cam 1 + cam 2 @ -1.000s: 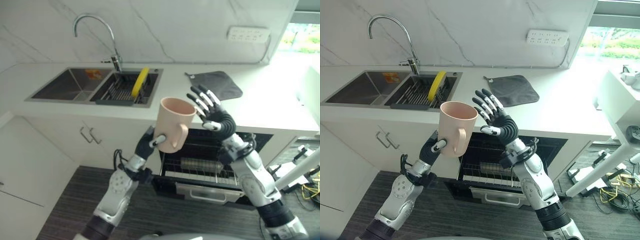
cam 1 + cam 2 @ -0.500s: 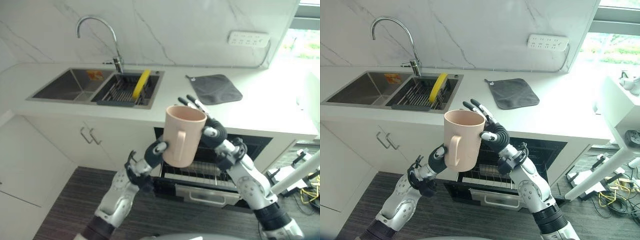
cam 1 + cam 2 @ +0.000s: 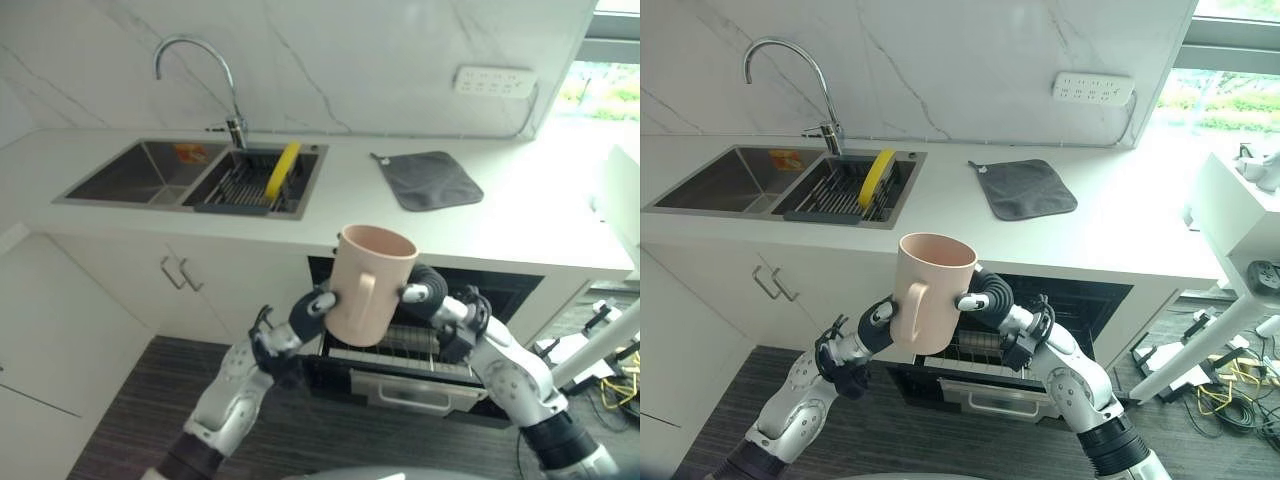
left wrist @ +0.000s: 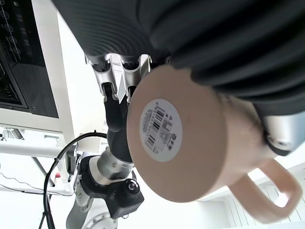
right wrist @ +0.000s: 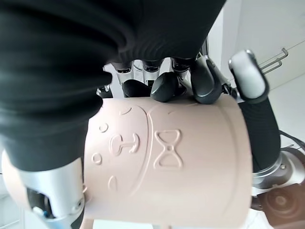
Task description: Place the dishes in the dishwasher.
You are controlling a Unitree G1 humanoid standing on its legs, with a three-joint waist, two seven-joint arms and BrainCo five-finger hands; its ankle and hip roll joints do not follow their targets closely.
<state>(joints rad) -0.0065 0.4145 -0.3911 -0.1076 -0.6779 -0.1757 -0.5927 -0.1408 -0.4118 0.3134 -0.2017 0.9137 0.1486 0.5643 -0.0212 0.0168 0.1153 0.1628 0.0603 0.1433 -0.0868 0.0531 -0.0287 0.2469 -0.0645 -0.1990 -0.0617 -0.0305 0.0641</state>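
Pink cup (image 3: 930, 292) up in the air, standing straight, open end up, right above the open dishwasher (image 3: 1060, 300). Left hand (image 3: 878, 322) curled on its handle side, right hand (image 3: 985, 295) still open against its right side. Both equally close, rack straight below.

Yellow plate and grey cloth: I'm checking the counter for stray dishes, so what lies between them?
Bare white counter between the yellow plate and the grey cloth, in both eye views.
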